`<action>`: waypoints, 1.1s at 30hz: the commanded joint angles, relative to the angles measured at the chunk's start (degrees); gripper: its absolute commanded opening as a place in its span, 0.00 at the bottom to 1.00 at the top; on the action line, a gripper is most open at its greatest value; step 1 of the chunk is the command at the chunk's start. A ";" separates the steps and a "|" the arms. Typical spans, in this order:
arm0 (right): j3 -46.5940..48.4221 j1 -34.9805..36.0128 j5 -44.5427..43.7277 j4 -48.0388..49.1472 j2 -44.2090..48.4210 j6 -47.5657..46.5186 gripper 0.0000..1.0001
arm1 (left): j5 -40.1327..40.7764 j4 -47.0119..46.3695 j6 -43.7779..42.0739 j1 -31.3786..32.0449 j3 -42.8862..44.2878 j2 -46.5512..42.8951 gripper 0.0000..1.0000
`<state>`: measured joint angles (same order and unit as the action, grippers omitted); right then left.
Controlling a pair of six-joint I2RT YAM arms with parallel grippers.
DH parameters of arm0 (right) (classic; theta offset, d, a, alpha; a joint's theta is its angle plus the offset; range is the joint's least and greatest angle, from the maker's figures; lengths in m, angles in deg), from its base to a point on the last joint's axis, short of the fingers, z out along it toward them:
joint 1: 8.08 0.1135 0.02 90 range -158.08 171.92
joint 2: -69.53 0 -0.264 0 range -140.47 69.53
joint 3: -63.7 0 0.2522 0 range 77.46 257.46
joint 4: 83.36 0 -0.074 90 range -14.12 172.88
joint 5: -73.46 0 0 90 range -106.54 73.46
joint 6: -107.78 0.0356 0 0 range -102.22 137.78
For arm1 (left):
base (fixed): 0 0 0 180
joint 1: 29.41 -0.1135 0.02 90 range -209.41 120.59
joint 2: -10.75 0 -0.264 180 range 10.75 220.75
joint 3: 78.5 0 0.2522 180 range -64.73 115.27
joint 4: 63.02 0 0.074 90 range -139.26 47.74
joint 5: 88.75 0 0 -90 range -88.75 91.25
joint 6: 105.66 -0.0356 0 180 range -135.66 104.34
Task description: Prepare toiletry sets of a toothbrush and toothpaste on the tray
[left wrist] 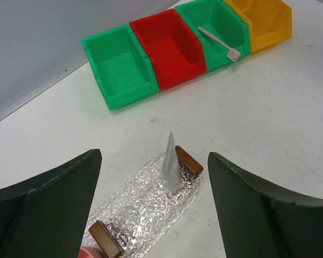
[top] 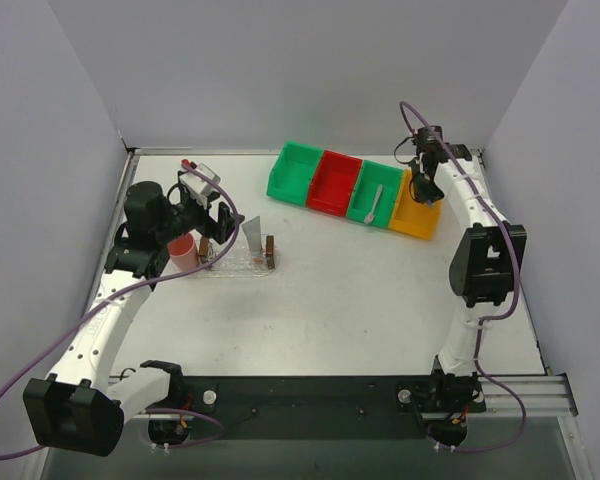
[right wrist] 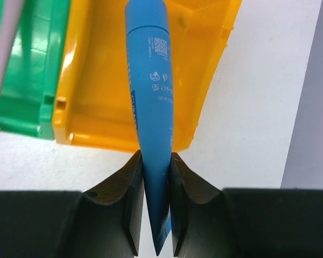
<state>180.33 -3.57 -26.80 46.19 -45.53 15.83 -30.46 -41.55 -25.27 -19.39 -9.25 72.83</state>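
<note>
The clear tray (top: pixel 232 266) (left wrist: pixel 142 201), with a brown block at each short end, lies on the table at the left. A pale grey toothpaste (top: pixel 252 235) (left wrist: pixel 171 161) stands upright in it beside the far block. My left gripper (top: pixel 208 216) (left wrist: pixel 154 157) hovers over the tray, open and holding nothing. The toothbrush (top: pixel 376 204) (left wrist: pixel 217 42) (right wrist: pixel 1 48) lies in the right-hand green bin. Over the yellow bin (top: pixel 418 217) (right wrist: pixel 91 80), my right gripper (top: pixel 426 188) (right wrist: pixel 157 161) is shut on the flat end of the blue toothpaste (right wrist: pixel 152 91).
Green (top: pixel 294 172) (left wrist: pixel 121 67), red (top: pixel 335 183) (left wrist: pixel 169 45), green (top: pixel 373 196) (left wrist: pixel 218 21) and yellow (left wrist: pixel 264 19) bins stand in a row at the back. A pink cup (top: pixel 183 253) (left wrist: pixel 88 252) stands against the tray's left end. Grey walls enclose the table.
</note>
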 commanded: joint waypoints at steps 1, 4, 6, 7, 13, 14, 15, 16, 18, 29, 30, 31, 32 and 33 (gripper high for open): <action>-1.27 -0.21 3.75 -2.16 9.24 -1.56 0.00 | -0.20 -0.50 0.64 -0.27 5.77 0.05 0.91; -2.41 -0.12 7.52 -2.25 13.63 -2.09 0.00 | -0.90 -1.90 3.10 -0.18 6.39 0.23 0.91; -3.28 -0.12 9.72 -2.51 17.32 -2.17 0.00 | -2.30 -3.39 5.56 -0.18 6.57 0.58 0.91; -3.64 -0.21 13.30 -2.60 18.55 -2.26 0.00 | -2.83 -3.75 6.43 -0.18 6.65 0.76 0.91; -5.39 1.46 26.68 -3.92 27.87 -3.58 0.00 | -11.97 -2.61 12.50 0.26 12.36 4.88 0.88; -5.75 3.03 29.66 -4.01 29.88 -4.71 0.00 | -13.46 -2.08 12.68 0.87 13.15 5.41 0.88; -6.10 4.26 30.38 -4.01 30.86 -5.16 0.00 | -14.60 -1.64 12.51 1.31 14.99 6.20 0.88; -6.71 5.67 30.82 -4.09 31.82 -5.86 0.00 | -14.96 -0.77 11.90 1.93 16.05 6.47 0.88; -7.42 9.87 31.96 -4.27 33.85 -7.53 0.00 | -14.71 3.00 7.87 4.81 18.42 7.17 0.88; -1.45 16.05 46.90 -8.92 30.79 -5.08 0.00 | 8.30 13.46 -19.10 25.65 25.19 6.56 0.88; -0.75 16.14 47.96 -9.28 30.43 -5.16 0.00 | 9.63 14.35 -20.44 27.14 25.72 7.25 0.88; -0.57 16.31 48.58 -9.54 30.25 -5.60 0.00 | 10.51 15.23 -21.67 28.46 26.60 7.70 0.89; -0.65 16.75 49.10 -9.54 30.08 -5.95 0.00 | 11.13 17.06 -23.68 30.65 27.30 8.05 0.89; -0.83 16.93 49.28 -9.54 30.16 -6.30 0.00 | 12.44 17.86 -24.92 31.72 28.70 8.84 0.89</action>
<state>177.09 12.37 16.41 37.80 -15.02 9.99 -26.06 -29.05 -39.78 8.09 14.07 80.22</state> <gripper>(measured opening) 0.155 0.886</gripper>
